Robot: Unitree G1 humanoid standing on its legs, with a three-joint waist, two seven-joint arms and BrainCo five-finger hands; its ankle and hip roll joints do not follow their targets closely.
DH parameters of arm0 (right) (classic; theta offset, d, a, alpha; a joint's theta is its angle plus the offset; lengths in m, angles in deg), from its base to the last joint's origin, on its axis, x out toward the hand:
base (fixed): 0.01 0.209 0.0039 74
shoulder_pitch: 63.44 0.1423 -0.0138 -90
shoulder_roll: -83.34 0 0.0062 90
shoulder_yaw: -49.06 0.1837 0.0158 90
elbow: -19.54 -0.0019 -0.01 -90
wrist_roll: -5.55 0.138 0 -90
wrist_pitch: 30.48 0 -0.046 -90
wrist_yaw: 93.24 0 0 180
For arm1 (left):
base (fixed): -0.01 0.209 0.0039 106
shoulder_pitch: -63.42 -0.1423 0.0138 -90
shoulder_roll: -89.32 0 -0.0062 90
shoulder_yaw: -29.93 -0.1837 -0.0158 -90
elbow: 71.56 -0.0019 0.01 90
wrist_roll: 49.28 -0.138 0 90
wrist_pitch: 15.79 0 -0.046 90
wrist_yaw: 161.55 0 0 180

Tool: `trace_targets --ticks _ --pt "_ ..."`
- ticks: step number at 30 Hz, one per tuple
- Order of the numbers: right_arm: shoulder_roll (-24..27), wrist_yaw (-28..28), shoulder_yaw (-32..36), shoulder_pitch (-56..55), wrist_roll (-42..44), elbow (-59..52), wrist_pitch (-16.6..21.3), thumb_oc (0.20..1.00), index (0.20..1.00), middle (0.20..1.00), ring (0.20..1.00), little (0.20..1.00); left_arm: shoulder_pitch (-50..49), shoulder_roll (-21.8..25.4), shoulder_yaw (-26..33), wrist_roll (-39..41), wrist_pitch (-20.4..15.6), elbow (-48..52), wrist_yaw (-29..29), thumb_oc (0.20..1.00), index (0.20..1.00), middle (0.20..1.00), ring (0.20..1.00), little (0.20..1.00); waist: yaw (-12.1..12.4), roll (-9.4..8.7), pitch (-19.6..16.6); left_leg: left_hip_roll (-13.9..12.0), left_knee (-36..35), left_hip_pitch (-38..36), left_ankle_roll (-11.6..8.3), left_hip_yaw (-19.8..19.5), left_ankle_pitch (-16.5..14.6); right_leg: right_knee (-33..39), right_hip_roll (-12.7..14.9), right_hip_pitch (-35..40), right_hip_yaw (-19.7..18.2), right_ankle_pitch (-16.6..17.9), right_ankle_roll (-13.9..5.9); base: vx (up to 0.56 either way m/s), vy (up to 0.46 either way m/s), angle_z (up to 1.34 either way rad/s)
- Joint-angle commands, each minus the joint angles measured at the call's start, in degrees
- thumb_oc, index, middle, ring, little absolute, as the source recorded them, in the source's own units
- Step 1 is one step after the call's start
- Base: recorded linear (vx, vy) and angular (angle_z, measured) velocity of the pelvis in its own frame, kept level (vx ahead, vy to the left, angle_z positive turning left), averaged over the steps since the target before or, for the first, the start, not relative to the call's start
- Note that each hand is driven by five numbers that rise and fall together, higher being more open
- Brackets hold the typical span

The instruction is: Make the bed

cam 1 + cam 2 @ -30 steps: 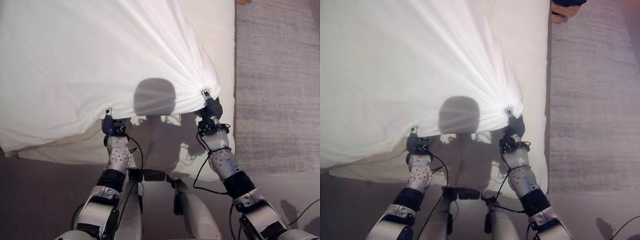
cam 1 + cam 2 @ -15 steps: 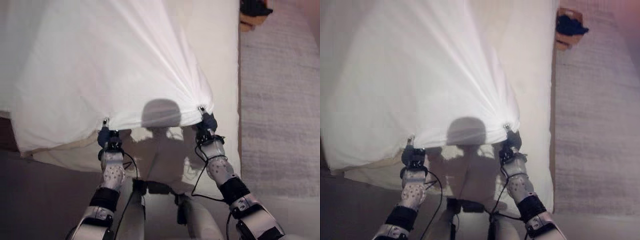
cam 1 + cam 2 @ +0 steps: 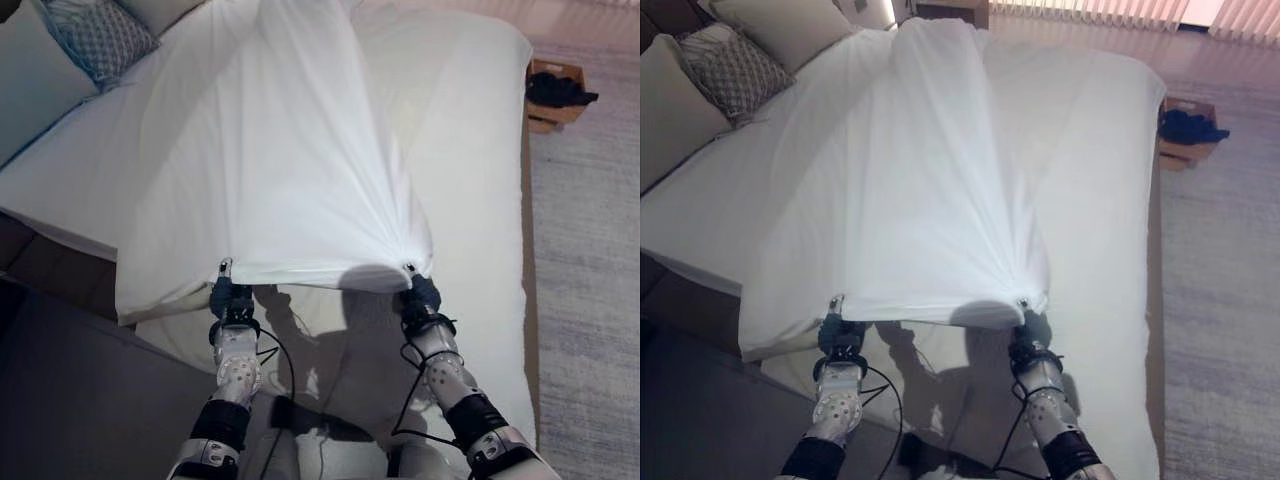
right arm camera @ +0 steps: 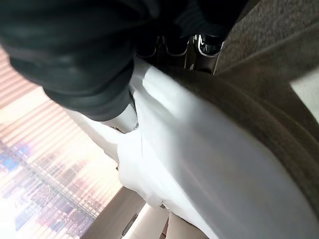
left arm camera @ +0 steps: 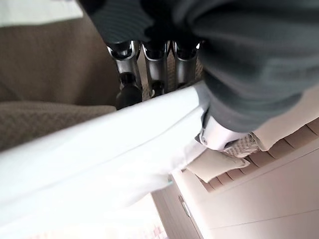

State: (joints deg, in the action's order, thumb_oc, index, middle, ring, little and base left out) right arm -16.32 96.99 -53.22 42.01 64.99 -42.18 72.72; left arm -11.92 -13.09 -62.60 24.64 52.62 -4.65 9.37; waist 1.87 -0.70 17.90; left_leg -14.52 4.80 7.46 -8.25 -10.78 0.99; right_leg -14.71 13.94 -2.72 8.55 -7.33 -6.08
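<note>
The bed [image 3: 480,200] now shows almost whole, with pillows [image 3: 735,65] at its far left corner, where a second ago the white sheet [image 3: 290,170] filled the view; the camera has tilted up. The sheet hangs lifted above the mattress, stretched back from its near edge toward the far end, and looks narrower and tauter than before. The left hand [image 3: 229,296] and right hand [image 3: 420,292] each pinch the near edge, fingers curled on cloth. The spread looks under way, not yet laid flat.
</note>
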Motion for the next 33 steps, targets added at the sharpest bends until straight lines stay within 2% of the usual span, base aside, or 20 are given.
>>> trace_targets --ticks 1,2,3,4,5,7,8,9,10,13,15,16,21,22,24,26,27,28,30,33 --pt "0.78 -0.88 -0.69 -5.17 0.99 -0.94 0.31 0.200 0.200 0.200 0.200 0.200 -1.14 5.37 4.66 -1.22 -4.23 5.32 1.78 0.200 0.200 0.200 0.200 0.200 -0.13 -1.57 -6.94 5.36 5.11 -1.85 0.07 -1.41 -4.29 6.18 7.75 -1.75 -3.25 11.67 -5.49 0.06 0.410 -0.27" --pt "0.76 -0.88 -0.67 -5.15 0.99 -0.94 0.30 0.200 0.200 0.200 0.200 0.200 -1.11 5.39 4.66 -1.21 -4.23 5.31 1.78 0.200 0.200 0.200 0.200 0.200 -0.18 -1.70 -7.04 5.55 5.12 -1.66 0.14 -1.43 -4.16 6.38 7.91 -1.81 -3.23 11.88 -5.56 0.03 0.862 -0.23" --pt "0.20 -0.84 -1.11 -5.51 1.22 -0.95 -0.24 0.200 0.200 0.200 0.200 0.200 -0.68 5.88 2.74 -1.68 -4.05 4.91 2.27 0.200 0.200 0.200 0.200 0.200 0.05 -3.20 -6.88 8.49 6.62 -1.66 1.46 1.52 -7.75 8.03 11.73 -2.52 -2.72 21.26 -6.18 -0.10 0.646 0.09" --pt "-0.40 -0.59 -1.30 -4.34 1.60 -0.65 0.10 0.200 0.200 0.200 0.200 0.200 0.27 6.80 2.49 -2.61 -4.29 4.26 1.75 0.200 0.200 0.200 0.200 0.200 0.51 -3.48 -6.38 9.11 6.67 -1.34 2.09 4.06 -7.95 8.55 12.60 -3.88 -0.67 25.08 -5.87 -0.16 0.836 -0.02" --pt "-1.47 -0.11 -2.17 -2.83 2.14 0.26 0.63 0.200 0.200 0.200 0.200 0.200 0.99 7.80 2.18 -3.75 -4.56 3.85 1.11 0.200 0.200 0.200 0.200 0.200 1.38 -2.95 -5.97 9.20 6.00 -1.15 2.57 6.19 -7.50 8.34 12.81 -5.07 3.53 24.76 -5.38 -0.18 0.618 -0.47" --pt "-2.36 -0.15 -2.55 -1.65 2.36 1.69 0.73 0.200 0.200 0.200 0.200 0.200 0.86 8.06 2.26 -4.79 -4.31 3.76 0.63 0.200 0.200 0.200 0.200 0.200 1.89 -2.04 -6.11 9.73 4.51 -0.79 3.32 6.99 -6.39 6.97 12.23 -5.13 5.68 21.74 -4.80 -0.12 0.557 -0.86" --pt "-2.72 -0.41 -3.09 -0.40 2.85 2.76 0.99 0.200 0.200 0.200 0.200 0.200 1.16 8.11 1.74 -5.08 -4.05 3.84 1.14 0.200 0.200 0.200 0.200 0.200 1.30 -0.80 -6.40 11.72 1.81 -1.20 4.70 7.37 -4.42 0.94 5.08 -5.67 1.67 14.18 -2.43 -0.06 0.440 -0.47" --pt "-2.71 -0.42 -3.07 -0.36 2.86 2.78 1.00 0.200 0.200 0.200 0.200 0.200 1.19 8.11 1.75 -5.07 -4.05 3.83 1.14 0.200 0.200 0.200 0.200 0.200 1.34 -0.83 -6.46 11.73 1.70 -1.13 4.70 7.40 -4.28 0.90 5.10 -5.84 1.62 14.21 -2.40 -0.04 0.729 -0.01" --pt "-2.76 -1.17 -3.73 -0.36 3.18 3.01 0.79 0.200 0.200 0.200 0.200 0.200 0.81 8.15 1.41 -5.54 -2.98 4.05 1.56 0.200 0.200 0.200 0.200 0.200 1.13 -0.50 -7.07 13.48 -0.37 -2.36 5.61 7.14 -3.24 -2.52 -3.31 -5.29 0.87 6.11 0.07 0.01 0.424 0.17" --pt "-2.88 -2.29 -4.73 -1.19 3.91 3.64 1.03 0.200 0.200 0.200 0.200 0.200 0.13 7.64 1.84 -7.46 -2.50 3.86 0.69 0.200 0.200 0.200 0.200 0.200 0.67 -1.43 -7.47 16.86 -3.01 -4.71 6.48 6.94 -2.11 -2.21 -12.96 -5.48 -0.52 2.53 2.14 0.04 0.355 0.10" --pt "-2.78 -2.47 -4.79 -1.38 4.24 3.94 1.36 0.200 0.200 0.200 0.200 0.200 -0.31 7.35 2.03 -7.85 -2.48 3.81 0.80 0.200 0.200 0.200 0.200 0.200 0.46 -1.68 -7.63 18.04 -3.63 -5.05 6.67 6.49 -1.71 -0.23 -15.26 -5.20 -1.99 2.58 2.52 0.06 0.202 0.22" --pt "-1.88 -2.17 -4.19 -2.99 4.08 3.44 1.78 0.200 0.200 0.200 0.200 0.200 -0.40 6.15 1.51 -7.92 -2.67 3.35 1.03 0.200 0.200 0.200 0.200 0.200 -0.90 -1.62 -7.71 20.92 -3.86 -5.60 6.68 4.84 -1.04 3.89 -16.91 -3.13 -6.48 2.53 3.78 0.06 0.156 0.38" --pt "-0.81 -1.52 -2.88 -5.13 5.03 2.01 2.36 0.200 0.200 0.200 0.200 0.200 -1.52 3.74 0.20 -8.25 -1.52 3.41 1.36 0.200 0.200 0.200 0.200 0.200 -3.27 -0.05 -6.79 22.47 5.35 -2.87 3.44 8.35 -2.91 3.80 -13.85 -1.29 -2.87 2.49 4.39 0.06 0.191 0.78" --pt "-0.41 -1.13 -2.07 -5.77 5.34 2.10 2.60 0.200 0.200 0.200 0.200 0.200 -1.34 2.77 -0.30 -7.14 -1.02 2.85 1.78 0.200 0.200 0.200 0.200 0.200 -4.55 -0.21 -6.07 17.64 7.93 -2.02 3.86 15.27 -4.35 4.51 -11.35 0.13 -1.96 1.85 3.66 -0.01 0.233 1.02" --pt "-0.50 -0.78 -2.20 -5.85 5.62 2.04 2.66 0.200 0.200 0.200 0.200 0.200 -1.52 2.75 -0.60 -7.20 -0.87 2.51 1.93 0.200 0.200 0.200 0.200 0.200 -4.31 -0.11 -6.18 16.37 8.15 -1.76 4.20 15.36 -4.73 4.89 -10.88 0.68 -2.20 1.52 3.34 0.04 0.223 0.87" --pt "-1.00 -0.12 -1.95 -5.90 5.86 2.38 2.43 0.200 0.200 0.200 0.200 0.200 -2.16 2.71 -0.33 -6.37 -0.98 2.54 1.57 0.200 0.200 0.200 0.200 0.200 -3.77 -0.72 -7.49 13.62 7.51 -1.03 4.70 12.13 -4.15 5.10 -9.33 0.90 -3.60 1.19 2.44 0.15 0.279 -0.02" --pt "-1.30 0.54 -2.21 -5.45 5.03 2.80 2.59 0.200 0.200 0.200 0.200 0.200 -2.17 2.82 -0.19 -5.65 -1.44 2.75 0.85 0.200 0.200 0.200 0.200 0.200 -2.73 -1.63 -8.22 9.89 6.89 -0.32 4.06 5.41 -1.78 4.92 -6.98 0.96 -5.92 1.26 1.50 0.11 0.255 -0.04" --pt "-1.30 0.54 -2.21 -5.45 5.03 2.80 2.59 0.200 0.200 0.200 0.200 0.200 -2.17 2.82 -0.19 -5.65 -1.44 2.75 0.85 0.200 0.200 0.200 0.200 0.200 -2.74 -1.63 -8.25 9.89 6.88 -0.29 4.06 5.40 -1.77 4.93 -6.98 0.94 -5.91 1.27 1.51 0.23 0.535 0.00" --pt "-1.36 1.17 -2.14 -4.40 4.44 3.11 1.96 0.200 0.200 0.200 0.200 0.200 -1.88 3.21 0.67 -4.84 -2.00 2.61 -0.10 0.200 0.200 0.200 0.200 0.200 -2.10 -1.55 -9.19 4.24 3.97 -1.17 2.52 -1.05 2.39 4.48 -4.49 1.02 -9.19 1.28 -0.14 0.21 0.567 -0.20" --pt "-1.23 1.49 -2.03 -3.40 4.09 3.19 1.30 0.200 0.200 0.200 0.200 0.200 -1.31 3.55 0.74 -4.22 -2.09 2.33 -0.32 0.200 0.200 0.200 0.200 0.200 -1.39 -1.31 -9.97 2.43 3.96 -2.19 -0.08 -6.08 2.46 4.20 -0.52 0.96 -12.82 3.53 -2.77 0.15 0.666 -0.46"
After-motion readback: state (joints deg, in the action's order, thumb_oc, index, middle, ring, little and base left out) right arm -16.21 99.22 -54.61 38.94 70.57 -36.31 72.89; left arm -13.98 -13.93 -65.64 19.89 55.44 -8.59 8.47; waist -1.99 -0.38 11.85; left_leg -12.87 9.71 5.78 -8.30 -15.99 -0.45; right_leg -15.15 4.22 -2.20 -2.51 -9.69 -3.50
